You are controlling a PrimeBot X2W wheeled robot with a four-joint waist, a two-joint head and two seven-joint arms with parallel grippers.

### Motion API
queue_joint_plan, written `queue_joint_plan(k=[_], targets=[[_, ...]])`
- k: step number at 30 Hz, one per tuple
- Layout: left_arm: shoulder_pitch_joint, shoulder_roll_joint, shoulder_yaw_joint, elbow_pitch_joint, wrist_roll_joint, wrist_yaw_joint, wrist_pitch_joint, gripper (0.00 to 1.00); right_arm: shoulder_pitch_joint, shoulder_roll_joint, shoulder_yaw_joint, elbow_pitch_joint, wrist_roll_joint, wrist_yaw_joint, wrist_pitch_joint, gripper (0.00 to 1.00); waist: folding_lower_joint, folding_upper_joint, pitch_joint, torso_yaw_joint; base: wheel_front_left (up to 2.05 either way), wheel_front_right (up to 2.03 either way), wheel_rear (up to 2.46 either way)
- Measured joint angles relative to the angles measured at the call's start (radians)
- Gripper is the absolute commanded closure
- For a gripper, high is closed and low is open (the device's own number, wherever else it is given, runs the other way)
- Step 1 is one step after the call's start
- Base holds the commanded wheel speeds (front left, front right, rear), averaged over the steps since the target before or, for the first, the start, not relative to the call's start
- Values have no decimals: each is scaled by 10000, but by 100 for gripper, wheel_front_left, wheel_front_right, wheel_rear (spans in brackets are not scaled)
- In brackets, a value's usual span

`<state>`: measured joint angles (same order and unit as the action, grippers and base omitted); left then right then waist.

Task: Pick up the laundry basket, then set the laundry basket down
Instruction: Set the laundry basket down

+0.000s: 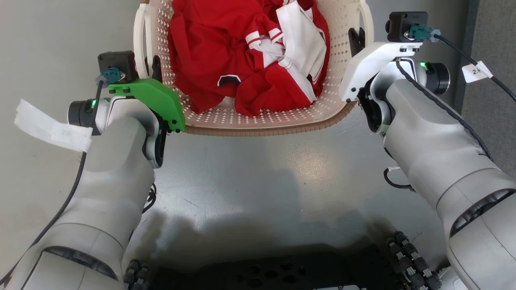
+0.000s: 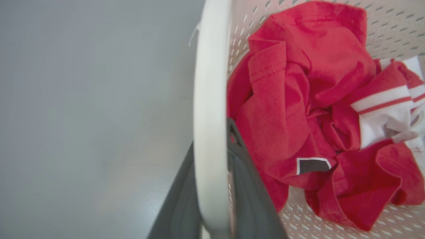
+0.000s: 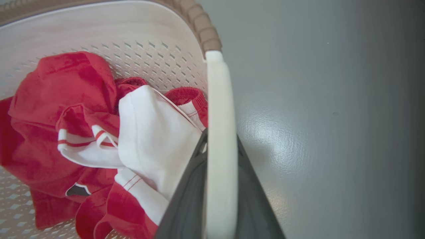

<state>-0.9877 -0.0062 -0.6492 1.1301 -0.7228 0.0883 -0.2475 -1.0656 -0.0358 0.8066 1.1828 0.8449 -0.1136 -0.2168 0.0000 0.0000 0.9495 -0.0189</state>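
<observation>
So that the laundry basket (image 1: pixel 262 128) lifts level, left gripper (image 2: pixel 212 142) and right gripper (image 3: pixel 220 141) each clamp a loop handle (image 2: pixel 211 66).

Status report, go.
Status: left gripper shut on left handle, right gripper on right handle. In laundry basket: red and white clothes. Nothing seen blocking.

The cream-white perforated plastic laundry basket (image 1: pixel 262 119) ran off the head view's top edge; a white loop handle (image 2: pixel 209 99) covered the inner faces of the left gripper (image 2: pixel 212 142).
</observation>
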Motion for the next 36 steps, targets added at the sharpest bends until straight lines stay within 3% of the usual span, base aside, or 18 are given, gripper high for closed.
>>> queue_joint_plan(k=[4,6,7,9,12,13,14,15,36], targets=[[-21,0,0,8,0,-2,-13,100,-29,-2,19,8,0,21,-42,96,0,0,39,4,0,0,0],[-40,2,0,13,-4,-2,-15,100,-58,-4,27,15,0,23,-59,85,0,0,64,5,0,0,0],[-64,2,0,17,-6,-4,-17,94,-81,-4,31,19,0,40,-75,82,0,0,76,6,0,0,0],[-106,2,-6,44,-17,-4,-42,73,-115,-6,33,31,0,69,-88,74,0,0,96,6,0,0,0],[-115,15,-6,201,-38,-4,-38,36,-120,-21,36,65,0,69,-115,51,0,0,118,6,0,0,0],[-115,33,-2,221,-46,-4,-38,23,-120,-40,36,81,0,69,-119,24,0,0,120,5,0,0,0],[-115,75,0,232,-46,-4,-38,13,-122,-69,35,92,2,69,-128,7,0,0,120,5,0,0,0],[-115,113,4,234,-52,-4,-38,0,-122,-104,33,111,2,67,-134,0,0,0,120,4,0,0,0],[-69,228,4,293,-134,-4,-42,0,-96,-244,25,157,21,123,-303,0,0,0,-625,-3,0,0,0]])
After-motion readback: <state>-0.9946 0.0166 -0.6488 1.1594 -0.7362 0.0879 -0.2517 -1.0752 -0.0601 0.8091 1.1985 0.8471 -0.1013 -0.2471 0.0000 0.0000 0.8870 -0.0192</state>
